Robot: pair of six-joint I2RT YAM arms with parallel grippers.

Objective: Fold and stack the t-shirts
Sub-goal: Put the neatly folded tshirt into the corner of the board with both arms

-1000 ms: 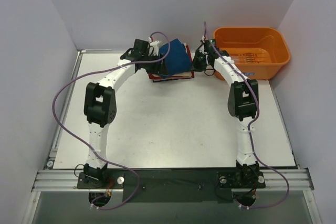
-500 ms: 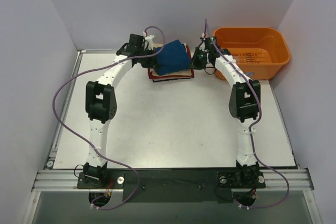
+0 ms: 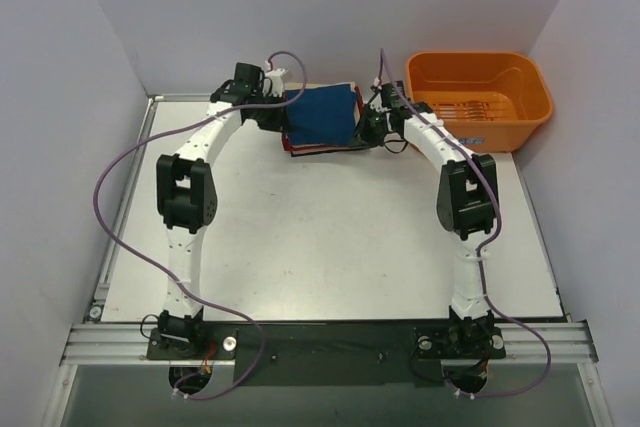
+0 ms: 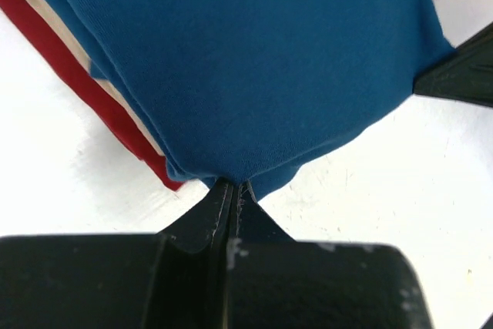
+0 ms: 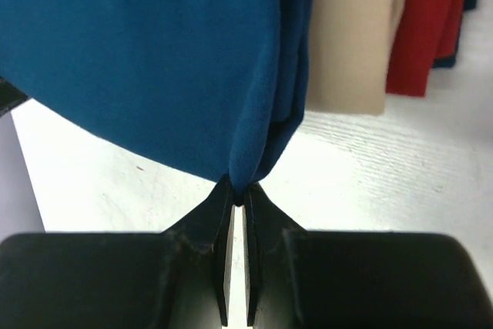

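Blue shirt (image 3: 322, 115) lies spread over the stack (image 3: 312, 150); your left pincer (image 4: 233, 187) and right pincer (image 5: 237, 192) clamp its opposite edges.

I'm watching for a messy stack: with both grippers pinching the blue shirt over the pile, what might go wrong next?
1. The left gripper and right gripper each pinch only a thin edge of the blue shirt; it may slip free on one side and sag.
2. The red shirt and beige shirt below show staggered edges, so an uneven release could land the blue one skewed or shift them.
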